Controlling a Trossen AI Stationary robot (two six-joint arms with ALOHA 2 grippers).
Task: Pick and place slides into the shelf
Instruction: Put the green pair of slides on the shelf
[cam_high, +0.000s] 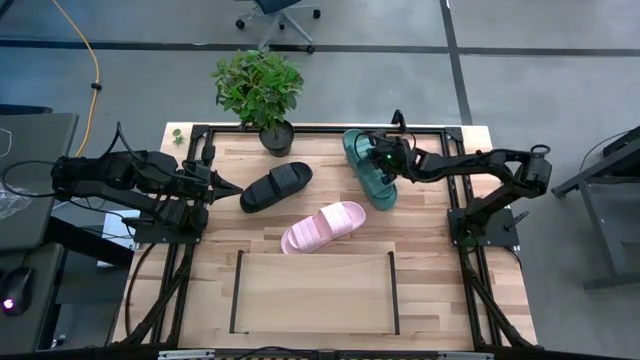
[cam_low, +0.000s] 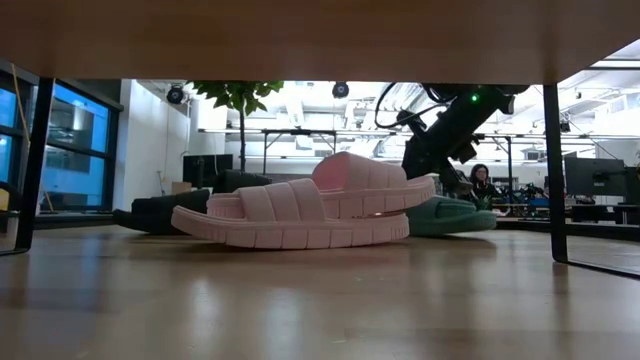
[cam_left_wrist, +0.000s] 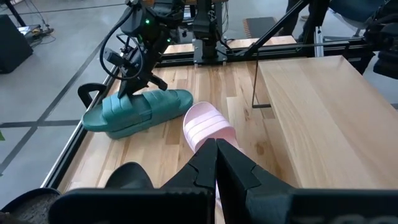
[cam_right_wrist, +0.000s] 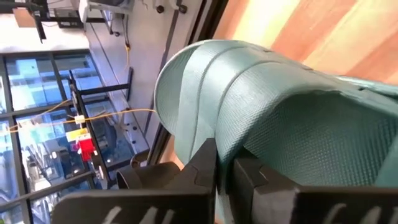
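Right end effector (cam_high: 377, 160) pinching the strap of the teal slide (cam_high: 370, 170) at the tabletop's (cam_high: 430, 250) far right. Left end effector (cam_high: 232, 189) pressed together beside the black slide (cam_high: 276, 187).

Matt ribbed rubber teal slide (cam_right_wrist: 273, 106), smooth pale wood shelf (cam_high: 312, 290)

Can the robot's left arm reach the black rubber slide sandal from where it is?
Probably yes. The shut left gripper sits just beside the black rubber slide sandal, with only bare wooden table between them.
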